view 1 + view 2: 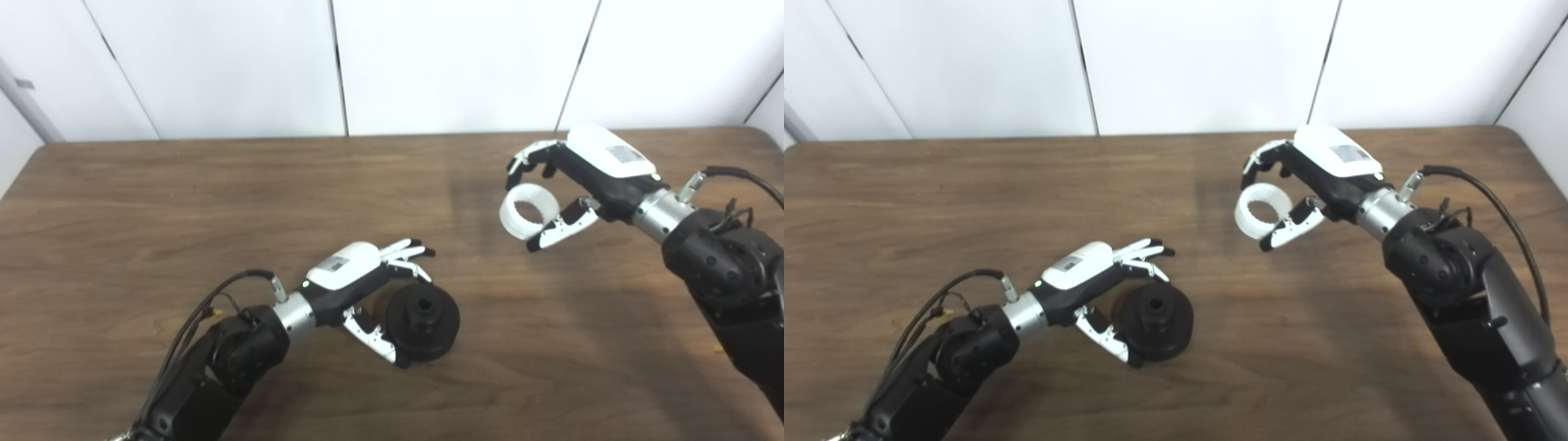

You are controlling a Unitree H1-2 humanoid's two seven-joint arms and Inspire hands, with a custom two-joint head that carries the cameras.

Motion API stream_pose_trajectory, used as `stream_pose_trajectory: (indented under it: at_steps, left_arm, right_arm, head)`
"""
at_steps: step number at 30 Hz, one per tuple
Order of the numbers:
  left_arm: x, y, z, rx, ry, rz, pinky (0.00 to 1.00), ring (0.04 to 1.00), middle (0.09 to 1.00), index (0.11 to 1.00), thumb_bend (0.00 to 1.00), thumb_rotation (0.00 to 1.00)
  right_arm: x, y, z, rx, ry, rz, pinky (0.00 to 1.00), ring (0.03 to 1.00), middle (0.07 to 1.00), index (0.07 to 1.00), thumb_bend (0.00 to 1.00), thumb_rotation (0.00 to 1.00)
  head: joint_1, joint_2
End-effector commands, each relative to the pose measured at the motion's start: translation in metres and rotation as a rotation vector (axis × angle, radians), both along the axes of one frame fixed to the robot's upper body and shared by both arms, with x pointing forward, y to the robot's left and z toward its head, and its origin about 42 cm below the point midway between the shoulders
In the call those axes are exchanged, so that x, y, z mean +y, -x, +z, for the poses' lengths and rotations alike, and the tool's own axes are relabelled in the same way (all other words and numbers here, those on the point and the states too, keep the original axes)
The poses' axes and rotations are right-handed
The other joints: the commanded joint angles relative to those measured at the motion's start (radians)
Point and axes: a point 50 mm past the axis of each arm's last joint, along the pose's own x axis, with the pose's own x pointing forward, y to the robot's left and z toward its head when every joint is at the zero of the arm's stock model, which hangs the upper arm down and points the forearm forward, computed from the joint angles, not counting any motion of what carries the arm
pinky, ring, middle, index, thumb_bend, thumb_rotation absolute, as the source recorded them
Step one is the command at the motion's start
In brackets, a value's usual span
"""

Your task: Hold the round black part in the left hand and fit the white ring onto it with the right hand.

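Note:
The round black part [424,321] has a raised hub with a hole in the middle and sits low at the table's front centre, tilted with its face up toward me. My left hand [367,288] is shut on it, thumb under its left rim and fingers over its top edge. The white ring [528,211] is a short wide band, held above the table at the right with its opening facing up toward me. My right hand [569,184] is shut on it, fingers over the top and thumb beneath. The ring is well apart from the black part, up and to the right.
The brown wooden table [184,202] spans the view, with white wall panels [453,61] behind its far edge. A black cable [202,306] loops off the left wrist and another cable [1500,202] arcs over the right forearm.

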Motion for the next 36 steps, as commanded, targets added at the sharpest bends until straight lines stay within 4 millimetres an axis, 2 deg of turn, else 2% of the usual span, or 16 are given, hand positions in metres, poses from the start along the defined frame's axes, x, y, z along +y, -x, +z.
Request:
stream_pose_trajectory:
  at_steps: [1,12,19,26,30,36]
  left_arm:
    - [0.002,0.013,-0.030,0.127,-0.115,-0.006,0.89,1.000,0.958,0.488,0.52,0.08]
    - [0.001,0.013,-0.029,0.121,-0.118,-0.011,0.88,1.000,0.952,0.488,0.52,0.07]
    - [-0.002,0.013,-0.029,0.122,-0.118,-0.013,0.89,1.000,0.954,0.488,0.52,0.08]
    - [-0.002,0.013,-0.029,0.123,-0.116,-0.013,0.88,1.000,0.952,0.488,0.52,0.08]
    - [-0.002,0.013,-0.029,0.122,-0.116,-0.013,0.90,1.000,0.954,0.488,0.52,0.08]
    - [-0.002,0.012,-0.028,0.118,-0.117,-0.013,0.85,1.000,0.952,0.488,0.52,0.08]
  right_arm:
    - [0.003,0.002,0.016,-0.053,0.005,0.041,0.60,0.715,0.731,0.483,0.52,0.13]
    - [0.017,0.014,0.008,0.016,-0.004,0.114,0.66,0.746,0.749,0.483,0.52,0.14]
    - [0.034,0.021,-0.001,0.028,-0.024,0.187,0.63,0.733,0.746,0.483,0.51,0.14]
    - [0.046,0.029,-0.003,0.050,-0.031,0.225,0.63,0.734,0.754,0.483,0.51,0.14]
    - [0.051,0.031,-0.003,0.055,-0.037,0.245,0.63,0.731,0.752,0.483,0.51,0.14]
    - [0.058,0.034,0.000,0.053,-0.045,0.271,0.62,0.726,0.752,0.483,0.51,0.14]
  head:
    - [0.000,0.000]
    - [0.002,0.004]
    - [0.004,0.009]
    - [0.010,0.010]
    - [0.010,0.010]
    - [0.009,0.013]
